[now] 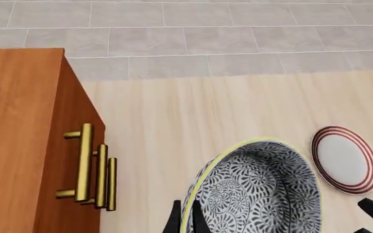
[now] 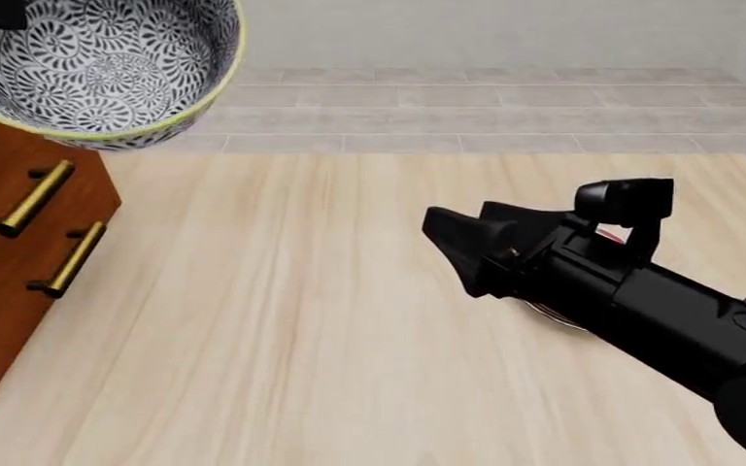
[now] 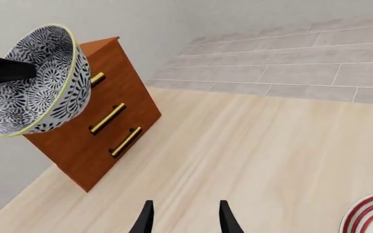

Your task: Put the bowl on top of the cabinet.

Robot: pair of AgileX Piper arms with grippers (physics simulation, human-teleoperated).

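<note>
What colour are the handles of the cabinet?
Brass-gold; the handles on the reddish-brown cabinet show best in the left wrist view.

The bowl [image 2: 101, 63] is white with dark floral print and a yellowish rim, the cabinet [image 2: 11, 262] reddish-brown with brass handles [image 2: 69, 257], the plate [image 1: 344, 159] white with red rings.

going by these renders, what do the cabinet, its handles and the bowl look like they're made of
Cabinet: looks like reddish-brown wood with a smooth matte finish and faint grain. Handles: apparently brass-toned metal, judging by the gold sheen on the bars. Bowl: probably glazed ceramic, white with a dense dark floral print and a pale yellow rim.
</note>
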